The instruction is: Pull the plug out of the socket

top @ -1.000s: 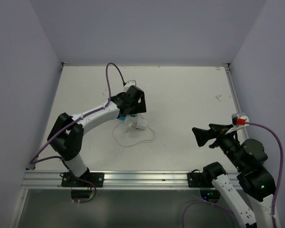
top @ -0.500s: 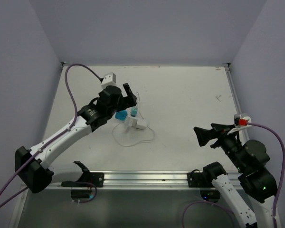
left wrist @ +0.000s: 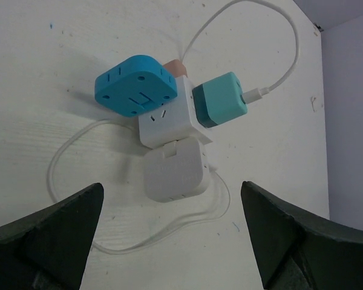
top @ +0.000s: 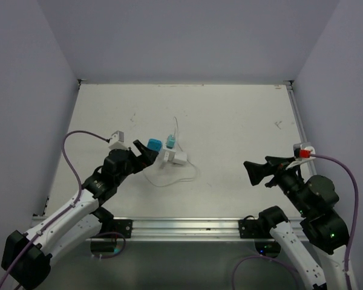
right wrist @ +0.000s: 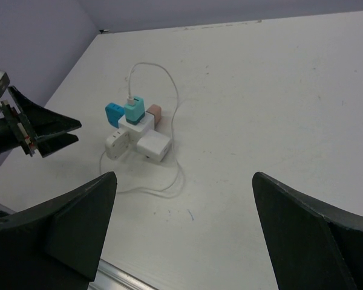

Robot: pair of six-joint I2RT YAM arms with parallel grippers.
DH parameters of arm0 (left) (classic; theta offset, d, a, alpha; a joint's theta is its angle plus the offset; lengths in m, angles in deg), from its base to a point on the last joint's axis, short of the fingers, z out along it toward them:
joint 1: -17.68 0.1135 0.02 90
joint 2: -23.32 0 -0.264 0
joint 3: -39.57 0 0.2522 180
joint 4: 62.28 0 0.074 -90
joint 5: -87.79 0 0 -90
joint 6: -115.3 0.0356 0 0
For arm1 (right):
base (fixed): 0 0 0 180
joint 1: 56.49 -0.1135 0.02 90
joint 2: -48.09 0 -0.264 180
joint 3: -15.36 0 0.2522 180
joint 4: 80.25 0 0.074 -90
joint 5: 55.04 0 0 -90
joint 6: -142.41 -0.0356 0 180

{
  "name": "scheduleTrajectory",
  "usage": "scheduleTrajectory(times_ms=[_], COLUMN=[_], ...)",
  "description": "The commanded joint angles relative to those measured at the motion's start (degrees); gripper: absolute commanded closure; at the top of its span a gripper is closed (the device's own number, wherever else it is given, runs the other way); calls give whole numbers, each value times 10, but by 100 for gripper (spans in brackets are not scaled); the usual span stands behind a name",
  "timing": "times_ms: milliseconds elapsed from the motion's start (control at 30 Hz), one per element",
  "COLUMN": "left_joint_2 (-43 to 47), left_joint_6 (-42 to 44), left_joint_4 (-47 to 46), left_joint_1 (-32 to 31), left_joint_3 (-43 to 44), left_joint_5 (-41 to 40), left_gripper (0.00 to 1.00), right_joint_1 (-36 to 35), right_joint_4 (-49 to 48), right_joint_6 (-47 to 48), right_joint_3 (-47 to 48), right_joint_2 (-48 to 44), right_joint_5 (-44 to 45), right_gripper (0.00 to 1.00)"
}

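Note:
A white socket cube (left wrist: 166, 121) lies on the table with blocks plugged into its sides: a blue slotted block (left wrist: 135, 90), a teal charger (left wrist: 219, 100) with a white cable (left wrist: 278, 54), a brown plug (left wrist: 176, 65) and a white adapter (left wrist: 174, 169). The cluster shows mid-table in the top view (top: 167, 155) and in the right wrist view (right wrist: 136, 130). My left gripper (top: 144, 154) is open and empty, just left of the cluster and apart from it; its jaws (left wrist: 172, 199) frame the white adapter. My right gripper (top: 257, 172) is open and empty, far right.
A thin white cable loop (top: 169, 180) lies on the table in front of the cluster. A metal rail (top: 181, 228) runs along the near edge. Walls close off the left, back and right. My left gripper also shows in the right wrist view (right wrist: 45, 130).
My left arm has pulled back from over the cluster toward the near left and now sits low beside it. The cluster stays in place. The right arm has hardly moved.

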State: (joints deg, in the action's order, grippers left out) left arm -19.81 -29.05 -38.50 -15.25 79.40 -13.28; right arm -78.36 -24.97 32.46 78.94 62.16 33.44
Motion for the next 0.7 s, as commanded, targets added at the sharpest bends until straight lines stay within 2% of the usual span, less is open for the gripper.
scheduleTrajectory(times_ms=[0,100,267,500,667], left_joint_2=[-25,-81,-158,-208,-251], left_joint_6=[-43,-58,-88,-94,-95], left_joint_4=[-146,-210,-306,-352,-384], left_joint_1=[26,38,39,42,47], left_joint_3=[-33,-47,-56,-62,-62], left_joint_5=[68,103,106,79,92], left_gripper=[1,1,1,1,0], right_joint_1=[-4,-5,-4,-4,-4], right_joint_4=[-38,-50,-78,-113,-134], right_joint_6=[-2,4,10,25,34], right_joint_3=[-14,-22,-39,-46,-47], right_joint_2=[19,25,39,79,99], right_joint_5=[-38,-56,-69,-86,-106], right_gripper=[1,1,1,1,1])
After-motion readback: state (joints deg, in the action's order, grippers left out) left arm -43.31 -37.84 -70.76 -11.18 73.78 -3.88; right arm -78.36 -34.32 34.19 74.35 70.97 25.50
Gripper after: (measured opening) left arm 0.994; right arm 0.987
